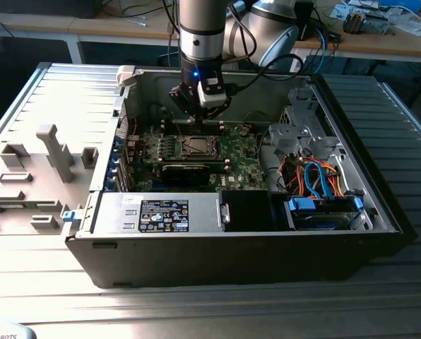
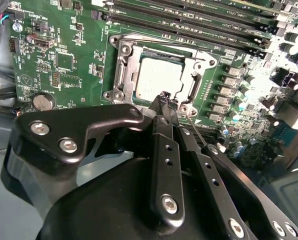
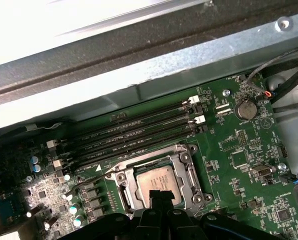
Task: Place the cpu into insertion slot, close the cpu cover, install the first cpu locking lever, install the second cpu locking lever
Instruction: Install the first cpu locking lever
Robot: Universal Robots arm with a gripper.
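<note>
— Grey ribbed metal, that bench [image 1: 27, 99], with a few grey blocks [image 1: 51, 152] standing on it over at the exterior view's left. Then comes the open computer case [image 1: 380, 205].

— And inside it?

— Green motherboard [image 1: 232, 159] lying flat on the floor of the case. Roughly in its middle sits the insertion slot [image 1: 196, 147], and the cpu [image 2: 159, 80] is lying in it, silver top up. In both wrist views the cpu cover [image 3: 186, 167] lies flat around the chip, its window framing the metal top.

— Where's the arm?

— Coming straight down over the far side of the board, a blue light glowing on it. The end effector [image 1: 200, 116] hangs just behind the slot in the exterior view. In the second wrist view its fingertips [image 2: 165, 100] are drawn together at the slot's near edge, next to a thin wire lever [image 2: 196, 131] slanting off the frame.

— Pinching that lever?

— Pressed together, yes, but nothing sits between them.

— And on the right?

— Orange and blue cables [image 1: 316, 176] bundled by a blue drive bay [image 1: 320, 212].
</note>
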